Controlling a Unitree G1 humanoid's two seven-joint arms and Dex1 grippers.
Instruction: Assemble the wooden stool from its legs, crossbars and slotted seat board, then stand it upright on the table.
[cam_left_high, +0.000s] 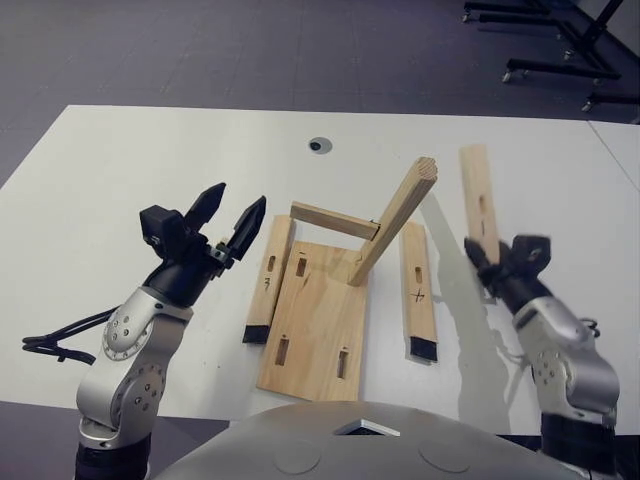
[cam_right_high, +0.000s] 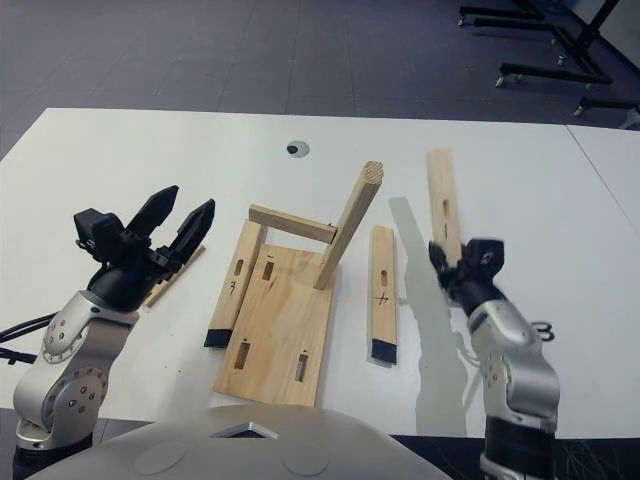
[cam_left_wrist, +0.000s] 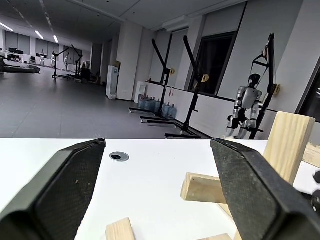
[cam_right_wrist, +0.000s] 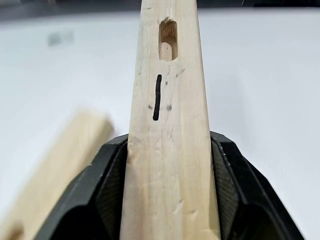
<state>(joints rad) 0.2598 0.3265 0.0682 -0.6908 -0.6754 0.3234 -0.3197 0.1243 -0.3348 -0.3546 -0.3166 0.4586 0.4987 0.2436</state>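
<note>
One leg in: standing leg (cam_left_high: 395, 220) sits in a slot at the far right corner of the seat board (cam_left_high: 315, 330). It is tilted, not square.
Crossbar: crossbar (cam_left_high: 333, 220) is plugged into the standing leg and points toward 9 o'clock. Its far end is in no other leg.
Seat board: flat on the table (cam_left_high: 120, 170), mid-table. The other slots I can see are empty.
Left loose leg: left loose leg (cam_left_high: 268, 280) lies flat just beside the board at 9 o'clock.
Right loose leg: right loose leg (cam_left_high: 417, 290) lies flat at 3 o'clock.
Right gripper: right gripper (cam_left_high: 488, 258) is pinching the held leg (cam_left_high: 479, 200) near its lower end, raised off the table at the board's 2 o'clock.
Left gripper: left gripper (cam_left_high: 238, 198) has its fingers partly open and holds nothing. It hovers at 9 o'clock, beyond the left loose leg.
Thin strip: thin wood strip (cam_right_high: 172, 277) lies on the table near the left gripper. I can't tell what part it is.
Progress: early, by my read. One leg of four and one crossbar are fitted.
Left: three legs, the remaining crossbars, squaring up, then flipping it upright.
</note>
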